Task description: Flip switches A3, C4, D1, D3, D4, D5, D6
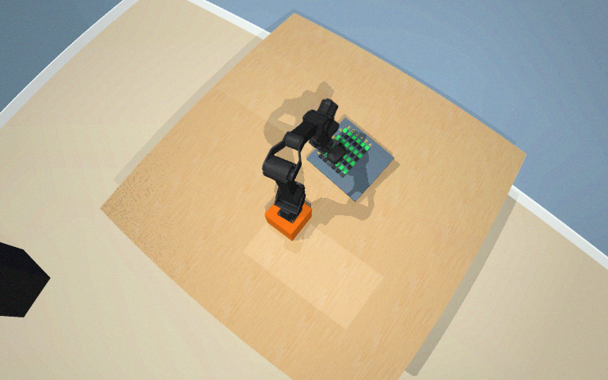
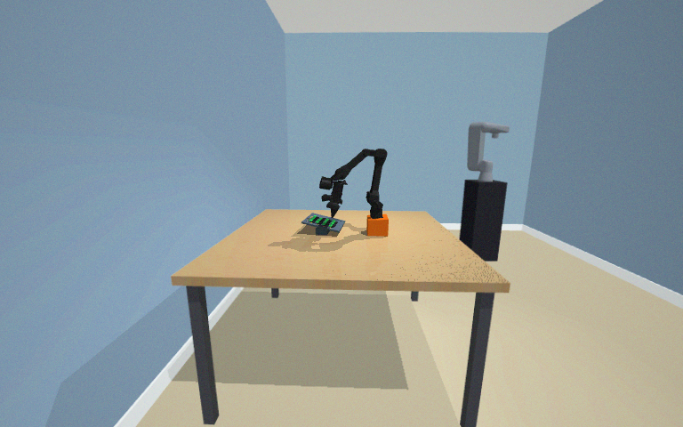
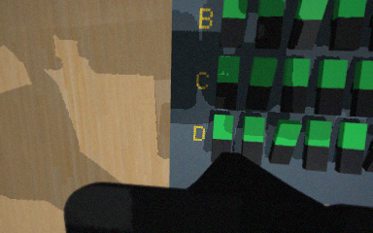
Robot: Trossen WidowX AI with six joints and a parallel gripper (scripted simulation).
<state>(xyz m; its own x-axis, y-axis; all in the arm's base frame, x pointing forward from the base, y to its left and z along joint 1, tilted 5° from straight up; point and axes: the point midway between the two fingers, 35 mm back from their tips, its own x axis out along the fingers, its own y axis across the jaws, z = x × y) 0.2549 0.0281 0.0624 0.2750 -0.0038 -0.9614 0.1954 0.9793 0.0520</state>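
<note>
Above panel: your gripper (image 2: 332,215), fingers shut on nothing, hangs just over the panel (image 1: 375,166) near row D (image 3: 291,138).
Switches: rockers packed tight; only narrow gaps between.
Left of panel: bare counter (image 3: 87,116) gives you room.
Behind: orange base (image 1: 288,219).

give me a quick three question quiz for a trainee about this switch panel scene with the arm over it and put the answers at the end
1. True or false: the claw is shut, with nothing between its fingers.
2. In the wrist view, which row letters are readable on the switch panel? A) A, B, C  B) B, C, D  C) C, D, E
3. Fill in: in the wrist view, the claw's dark tip sits just below the leftmost switches of row ___.

Key:
1. True. The fingers stand together on nothing.
2. B. The yellow letters B, C and D are in view.
3. D.
</note>
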